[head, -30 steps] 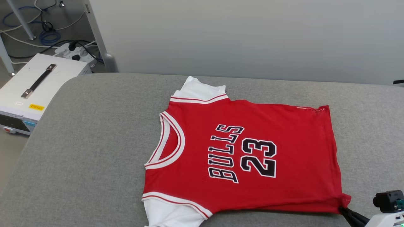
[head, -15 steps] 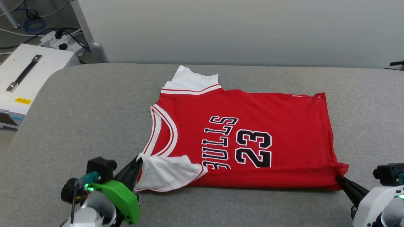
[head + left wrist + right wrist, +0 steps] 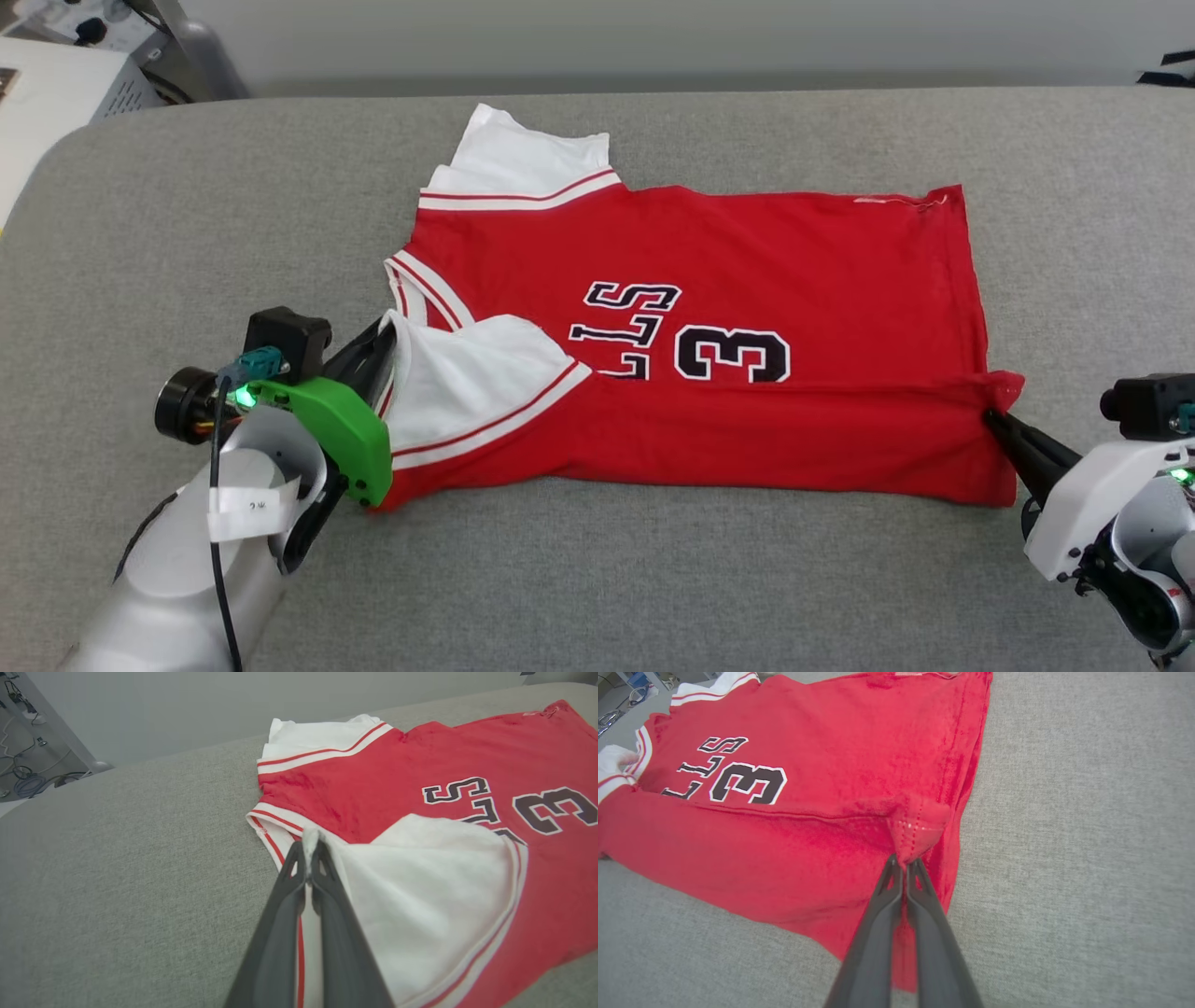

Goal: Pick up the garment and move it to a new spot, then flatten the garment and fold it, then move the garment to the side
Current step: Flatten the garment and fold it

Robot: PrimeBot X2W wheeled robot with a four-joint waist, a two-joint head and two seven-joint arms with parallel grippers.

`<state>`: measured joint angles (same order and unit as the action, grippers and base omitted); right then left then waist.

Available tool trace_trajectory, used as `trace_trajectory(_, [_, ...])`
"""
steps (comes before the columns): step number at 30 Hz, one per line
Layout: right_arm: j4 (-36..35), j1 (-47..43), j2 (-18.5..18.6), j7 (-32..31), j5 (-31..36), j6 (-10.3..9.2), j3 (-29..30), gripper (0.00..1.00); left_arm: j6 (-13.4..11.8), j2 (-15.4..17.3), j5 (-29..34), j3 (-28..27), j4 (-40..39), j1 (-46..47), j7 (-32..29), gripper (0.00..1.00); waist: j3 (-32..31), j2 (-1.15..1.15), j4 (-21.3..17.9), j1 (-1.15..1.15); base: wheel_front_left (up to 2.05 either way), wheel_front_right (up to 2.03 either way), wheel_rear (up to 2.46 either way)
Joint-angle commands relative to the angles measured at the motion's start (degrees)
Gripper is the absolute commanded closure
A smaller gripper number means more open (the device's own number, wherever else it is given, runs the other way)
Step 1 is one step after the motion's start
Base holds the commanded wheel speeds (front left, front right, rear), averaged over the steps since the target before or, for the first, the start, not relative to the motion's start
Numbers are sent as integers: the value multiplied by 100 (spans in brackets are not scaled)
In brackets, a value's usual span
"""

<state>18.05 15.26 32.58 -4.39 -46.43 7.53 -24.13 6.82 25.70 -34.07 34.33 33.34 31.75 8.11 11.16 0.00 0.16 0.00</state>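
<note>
Because the garment is thin cloth, it looks light and very soft. It will bend, sag and wrinkle wherever nothing holds it up, and I think it will not break or slide much on the fuzzy grey table. It lies flat across the middle of that table, with the neck toward the robot's left and the bottom hem toward its right. The near long edge is turned up and over onto the front, hiding part of the black letters and the number. Good places to hold are the corners and the thick sewn edges, since those bunch up small and should not stretch much. The left gripper is pinched tight on the edge of the near white sleeve, close to the neck trim. The right gripper is pinched tight on the near hem corner, which sits as a little red bump at its tips. With both ends held, the fold should come out straight; holding one end alone would likely let the cloth droop and twist. Counting up: one garment, two sleeves with the far white sleeve lying flat, two grippers with two dark fingers each, and one white box past the table's far left corner.
</note>
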Motion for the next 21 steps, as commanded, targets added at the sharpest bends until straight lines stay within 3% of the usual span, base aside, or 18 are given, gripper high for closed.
trace_trajectory(1, [81, 167, -46, -22, 64, -4, 5, 100, 29, -78, 37, 57, 200, 229, 90, 100, 300, 0, -82, 0, 0, 0, 0])
trace_trajectory(9, [561, 658, -216, -43, 156, -4, -186, 100, 64, -354, -132, 478, 1330, 771, 249, 100, 626, 0, -108, 0, 0, 0, 0])
trace_trajectory(16, [857, 787, -294, 43, 163, -4, -397, 100, 66, -416, -537, 1028, 1703, 846, 400, 100, 613, 0, -96, 0, 0, 0, 0])
trace_trajectory(17, [869, 783, -286, 102, 180, -4, -415, 67, 66, -405, -627, 1103, 1714, 843, 421, 100, 573, 0, -87, 0, 0, 0, 0])
trace_trajectory(18, [869, 775, -277, 148, 193, -4, -429, 53, 66, -388, -702, 1156, 1718, 843, 434, 86, 531, 0, -77, 0, 0, 0, 0])
trace_trajectory(19, [851, 756, -276, 199, 182, -4, -431, 0, 66, -350, -787, 1220, 1718, 851, 445, 0, 479, 0, -64, 0, 0, 0, 0])
trace_trajectory(21, [791, 711, -260, 309, 165, -4, -384, 0, 66, -258, -907, 1298, 1677, 904, 493, 0, 369, 0, -36, 0, 0, 0, 0])
